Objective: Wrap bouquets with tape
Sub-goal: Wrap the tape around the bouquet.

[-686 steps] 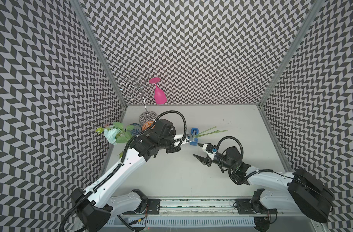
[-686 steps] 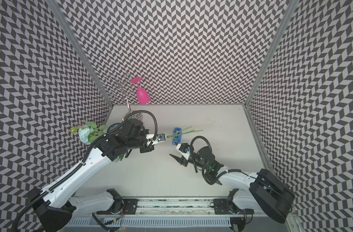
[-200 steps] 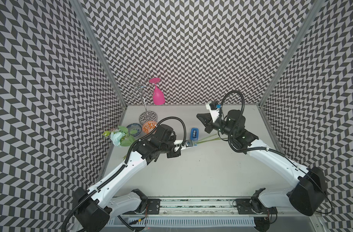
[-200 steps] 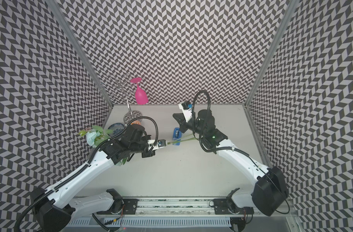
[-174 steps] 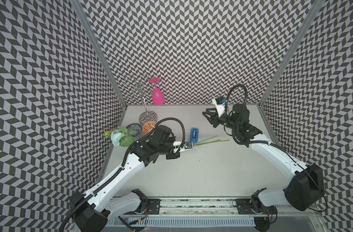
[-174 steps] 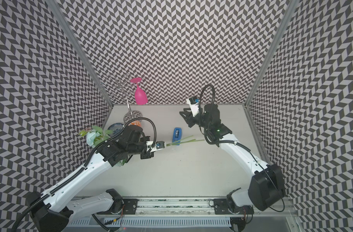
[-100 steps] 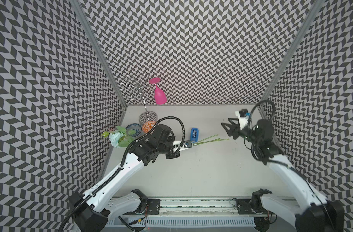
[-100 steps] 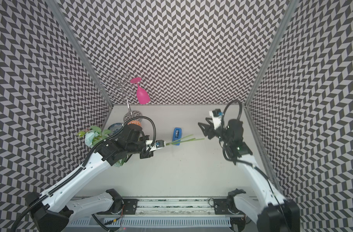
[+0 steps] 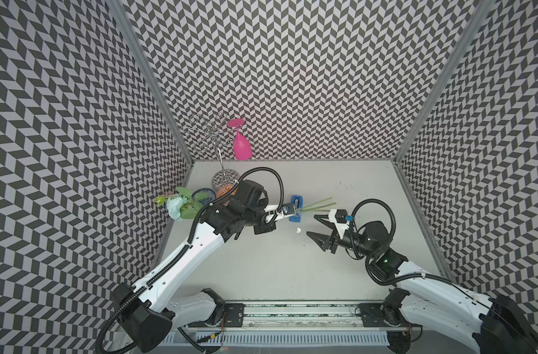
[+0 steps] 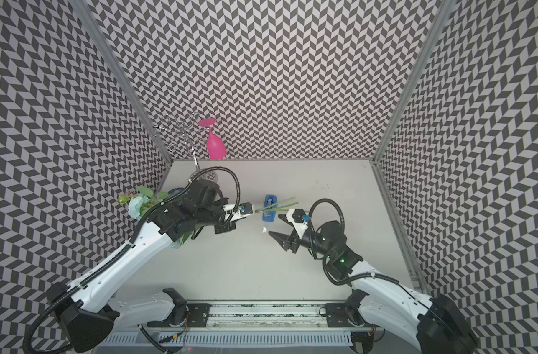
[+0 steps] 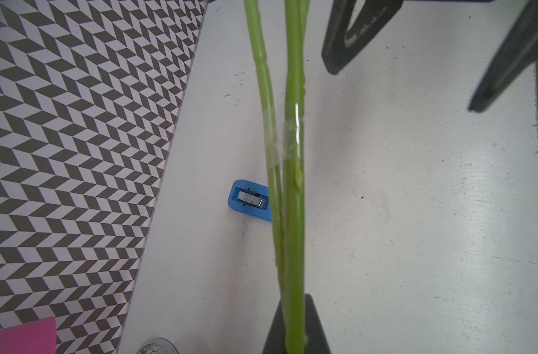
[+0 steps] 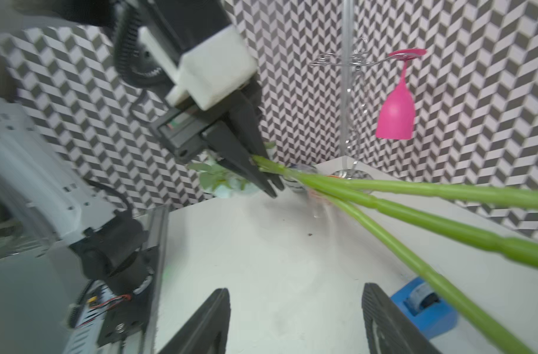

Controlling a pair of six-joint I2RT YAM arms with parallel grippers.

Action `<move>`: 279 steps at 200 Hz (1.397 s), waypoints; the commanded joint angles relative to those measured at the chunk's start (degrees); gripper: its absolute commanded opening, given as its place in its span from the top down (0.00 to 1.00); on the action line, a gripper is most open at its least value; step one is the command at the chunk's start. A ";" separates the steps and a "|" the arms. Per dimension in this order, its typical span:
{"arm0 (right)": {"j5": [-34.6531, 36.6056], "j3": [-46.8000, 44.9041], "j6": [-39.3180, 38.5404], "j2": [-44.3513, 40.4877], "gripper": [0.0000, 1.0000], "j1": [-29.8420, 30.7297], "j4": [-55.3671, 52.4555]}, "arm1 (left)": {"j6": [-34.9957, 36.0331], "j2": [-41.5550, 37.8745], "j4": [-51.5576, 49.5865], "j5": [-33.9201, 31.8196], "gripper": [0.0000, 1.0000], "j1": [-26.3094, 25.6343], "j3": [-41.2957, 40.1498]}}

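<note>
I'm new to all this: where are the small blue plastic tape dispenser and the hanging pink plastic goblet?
small blue plastic tape dispenser (image 11: 247, 200): left wrist view, top face.
hanging pink plastic goblet (image 9: 242, 148): a top view, bowl.

Blue tape (image 9: 295, 209), green-stemmed bouquets (image 9: 318, 204)

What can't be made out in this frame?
- Left gripper: its hold on the stems shows, but in both top views the arm hides the stems running back to the blooms.
- Tape dispenser: partly behind the stems in the left wrist view.
- White scrap on the table: too small to identify.
</note>
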 commanded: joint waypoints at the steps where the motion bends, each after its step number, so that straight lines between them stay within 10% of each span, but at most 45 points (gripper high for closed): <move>1: 12.96 3.66 -5.37 -7.28 0.28 -0.66 -1.36 | 0.65 -2.38 2.13 -2.48 1.00 0.16 -1.45; 45: -3.13 3.69 -3.67 -10.74 0.30 -5.74 -8.08 | -0.21 -2.10 3.36 -1.85 1.00 1.37 -0.99; 100: -2.19 -16.02 5.74 -14.56 0.30 -5.58 21.65 | -3.37 0.78 3.82 -1.91 1.00 3.14 3.03; 193: -10.63 1.04 1.08 17.92 0.27 -2.84 26.20 | -1.54 1.37 2.17 3.26 1.00 2.97 5.05; 279: -9.81 5.58 5.01 27.40 0.26 1.97 30.19 | -1.71 1.38 3.35 1.74 1.00 2.98 4.33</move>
